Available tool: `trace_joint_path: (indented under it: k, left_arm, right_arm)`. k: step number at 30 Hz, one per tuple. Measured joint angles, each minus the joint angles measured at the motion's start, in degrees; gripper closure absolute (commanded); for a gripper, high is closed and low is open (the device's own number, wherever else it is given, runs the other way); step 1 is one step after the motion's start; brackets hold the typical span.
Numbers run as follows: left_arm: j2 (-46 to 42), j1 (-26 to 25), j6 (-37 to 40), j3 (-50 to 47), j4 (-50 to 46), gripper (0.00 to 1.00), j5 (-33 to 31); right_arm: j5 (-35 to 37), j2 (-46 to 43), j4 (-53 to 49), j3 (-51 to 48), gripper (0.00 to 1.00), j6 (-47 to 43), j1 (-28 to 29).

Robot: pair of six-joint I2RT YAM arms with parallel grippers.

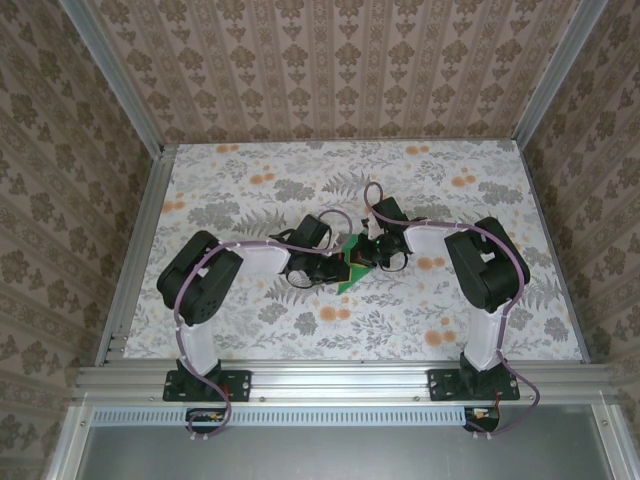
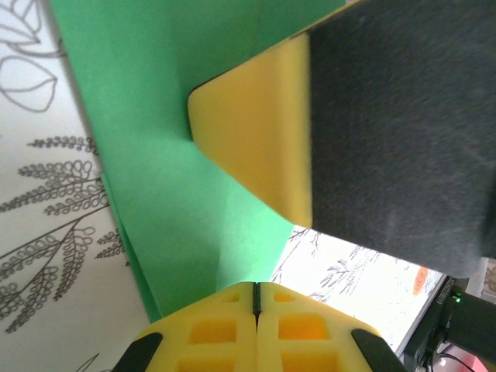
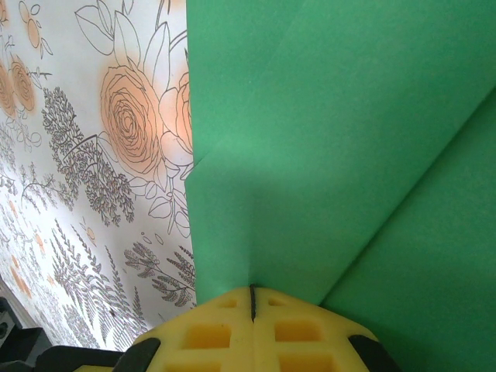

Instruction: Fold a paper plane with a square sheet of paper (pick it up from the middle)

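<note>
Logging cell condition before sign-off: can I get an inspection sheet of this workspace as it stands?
Surface: table with a floral cover, lying flat, no spills seen.
Job's things: green paper sheet at mid-table, partly folded, with overlapping layers and crease lines.
Clutter: nothing seen.
Tools: left tool shut, tip at the paper. Right tool shut, tip at the paper's edge. Whether either pinches the paper cannot be told.
Cables: purple cables run along both arms down to the bases.
Surroundings: patterned walls on three sides; aluminium frame rails along the near edge.
</note>
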Motion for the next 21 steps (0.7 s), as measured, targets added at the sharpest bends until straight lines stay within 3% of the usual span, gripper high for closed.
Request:
trace_joint_path:
  k: [21]
  left_arm:
    - [-0.15,-0.37,1.03,-2.71,2.05,0.97,-1.01]
  right_arm:
    - [-0.87,0.83,-0.04,0.79,0.95,0.00,0.00]
